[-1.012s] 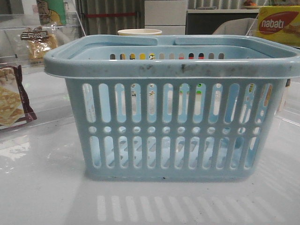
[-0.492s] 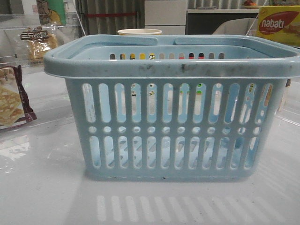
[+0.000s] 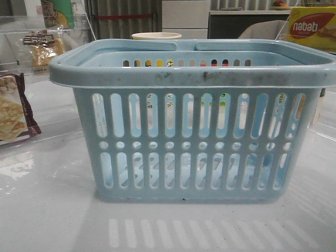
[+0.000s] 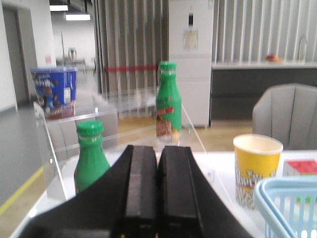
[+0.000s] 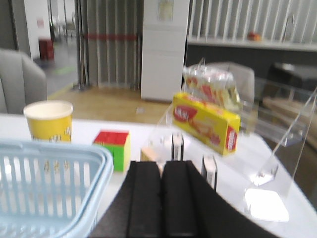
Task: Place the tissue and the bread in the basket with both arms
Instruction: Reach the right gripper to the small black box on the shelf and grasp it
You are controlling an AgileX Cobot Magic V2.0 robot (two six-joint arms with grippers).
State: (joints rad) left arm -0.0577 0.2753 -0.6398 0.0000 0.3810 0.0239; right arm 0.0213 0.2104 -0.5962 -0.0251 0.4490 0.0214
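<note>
The light-blue basket (image 3: 194, 131) fills the middle of the front view; I cannot see its floor. Its rim also shows in the left wrist view (image 4: 290, 198) and the right wrist view (image 5: 54, 183). The bread (image 3: 44, 50), golden in a clear bag with a dark label, lies on a clear shelf at the back left. Two small black tissue packs with pale bands (image 5: 177, 146) (image 5: 209, 171) stand upright just beyond my right gripper (image 5: 162, 166), which is shut and empty. My left gripper (image 4: 157, 151) is shut and empty, facing green bottles. Neither gripper shows in the front view.
A maroon-edged cracker packet (image 3: 13, 113) lies left of the basket. A yellow nabati box (image 3: 312, 26) sits on a clear stand at the back right. A yellow paper cup (image 5: 48, 121), a colour cube (image 5: 113, 148) and two green bottles (image 4: 89, 153) (image 4: 167, 101) stand behind the basket.
</note>
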